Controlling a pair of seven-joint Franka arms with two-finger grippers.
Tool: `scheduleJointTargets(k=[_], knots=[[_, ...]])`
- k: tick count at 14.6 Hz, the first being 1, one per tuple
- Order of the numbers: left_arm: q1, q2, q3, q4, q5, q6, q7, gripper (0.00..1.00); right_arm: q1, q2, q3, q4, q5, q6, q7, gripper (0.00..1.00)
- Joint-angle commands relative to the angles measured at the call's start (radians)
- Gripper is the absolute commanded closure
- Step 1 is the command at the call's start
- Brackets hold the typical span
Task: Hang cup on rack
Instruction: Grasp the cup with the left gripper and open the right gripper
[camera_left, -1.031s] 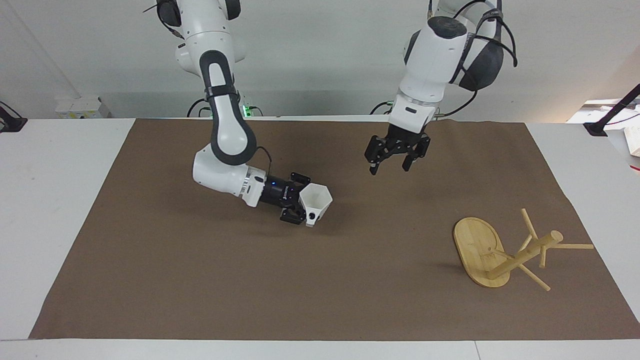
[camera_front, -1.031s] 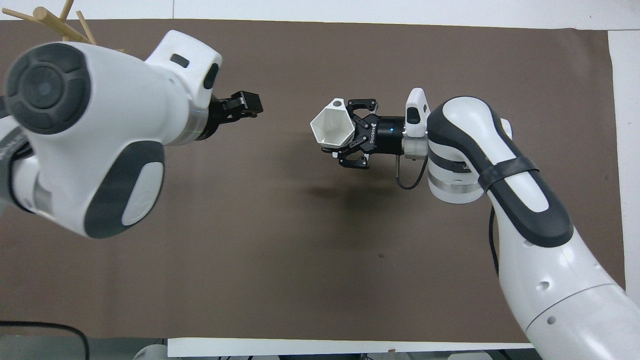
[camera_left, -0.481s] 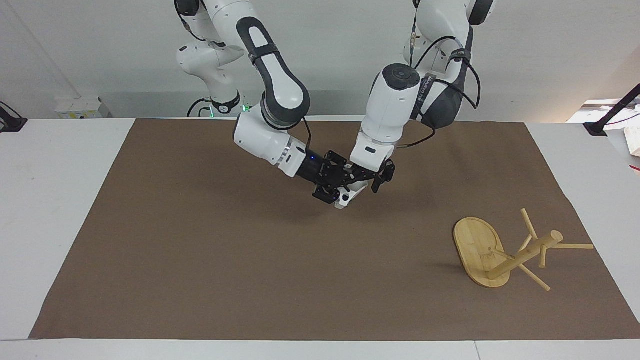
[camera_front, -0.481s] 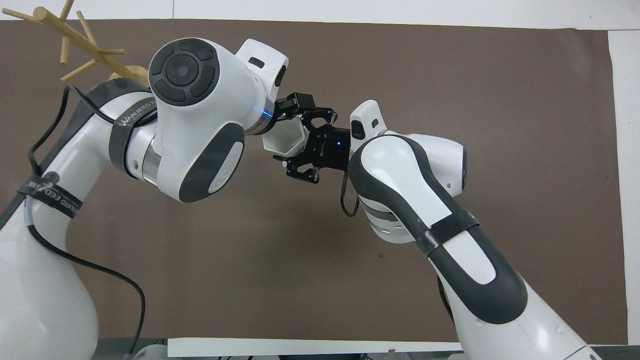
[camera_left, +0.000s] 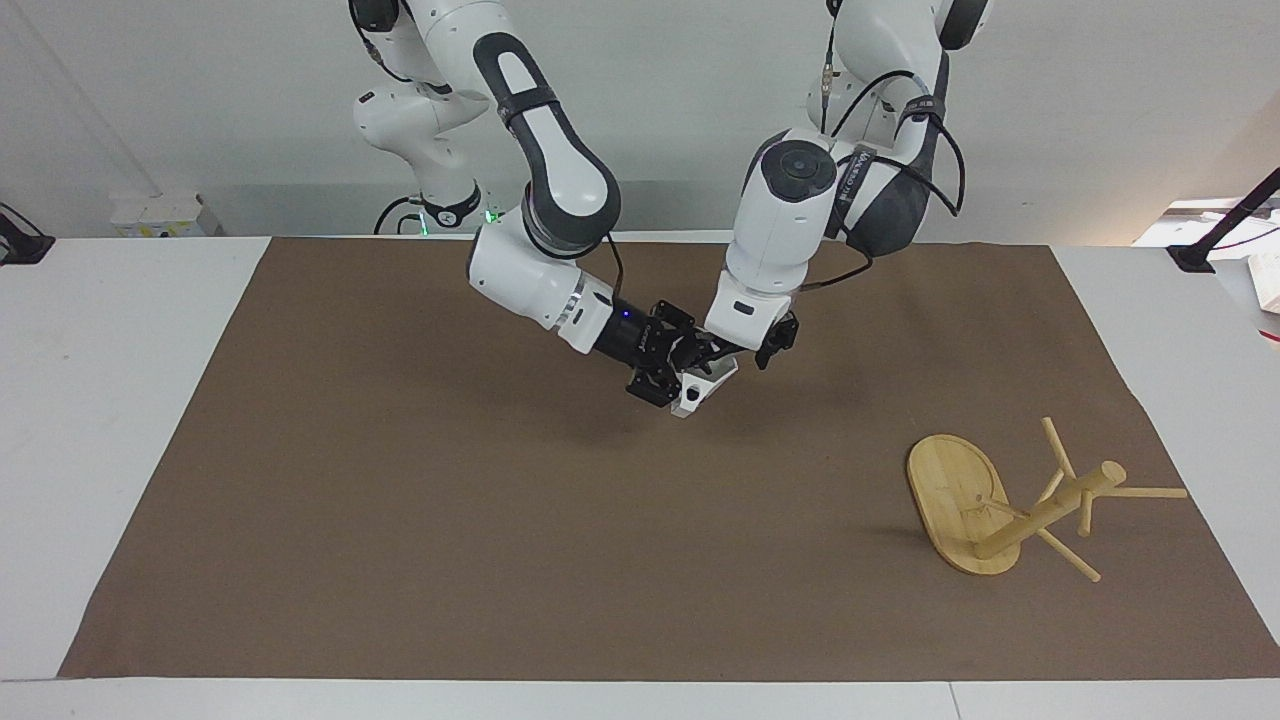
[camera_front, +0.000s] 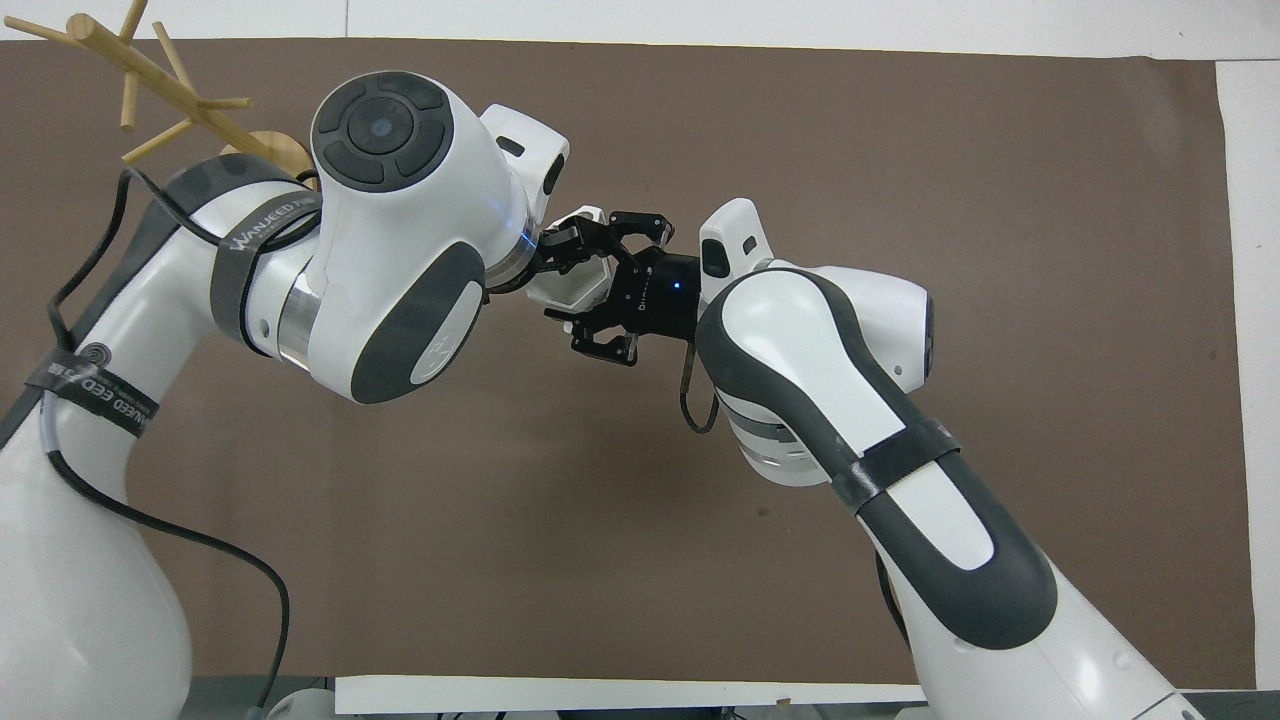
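Observation:
The small white faceted cup hangs in the air over the middle of the brown mat, in my right gripper, which is shut on it from the side. In the overhead view the cup shows between both hands, with the right gripper on it. My left gripper has come down onto the cup's rim and touches it; it also shows in the overhead view. The bamboo rack stands upright on the mat toward the left arm's end, its oval base flat. Its pegs show in the overhead view.
The brown mat covers most of the white table. A black stand and some white things sit on the table's edge at the left arm's end.
One second ago my left gripper hung apart from the cup. Both arms then moved together over the mat's middle. In the last half second the left gripper settled onto the cup's rim.

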Motion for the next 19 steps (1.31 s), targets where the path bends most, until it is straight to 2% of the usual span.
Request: scheduleJointTargets(k=[1,4,8,9,10,11,12,13,17,19], knots=[[0.008,-0.022,0.01,-0.007,-0.031,-0.029,0.004,1.0,-0.014,-0.009,0.008,0.003,0.018,-0.005,0.009,0.87],[0.037,-0.019,0.017,-0.004,-0.094,-0.004,0.006,1.0,-0.014,-0.009,0.008,0.003,0.017,-0.005,0.014,0.87],[0.036,-0.022,0.015,-0.01,-0.096,-0.012,0.007,1.0,-0.014,-0.009,0.008,0.003,0.017,-0.005,0.015,0.87],[0.038,-0.02,0.015,-0.007,-0.099,-0.006,0.007,1.0,-0.014,-0.009,0.008,0.003,0.017,-0.005,0.017,0.83],[0.041,-0.02,0.015,-0.004,-0.102,-0.004,0.007,1.0,-0.014,-0.009,0.008,0.003,0.017,-0.005,0.017,0.77],[0.042,-0.022,0.015,-0.004,-0.102,-0.007,0.007,1.0,-0.014,-0.009,0.008,0.003,0.017,-0.005,0.015,0.61],[0.045,-0.023,0.017,-0.002,-0.102,-0.013,0.006,1.0,-0.014,-0.009,0.008,0.003,0.017,-0.005,0.023,0.23],[0.045,-0.026,0.021,0.001,-0.101,-0.013,0.004,1.0,-0.014,-0.009,0.008,0.003,0.017,-0.005,0.027,0.0],[0.065,-0.066,0.033,0.005,-0.085,-0.02,-0.007,1.0,-0.028,-0.045,0.005,0.003,0.011,0.012,0.046,0.0],[0.073,-0.086,0.062,-0.001,-0.076,-0.02,-0.005,1.0,-0.069,-0.075,0.002,-0.013,-0.006,-0.011,0.044,0.0]])
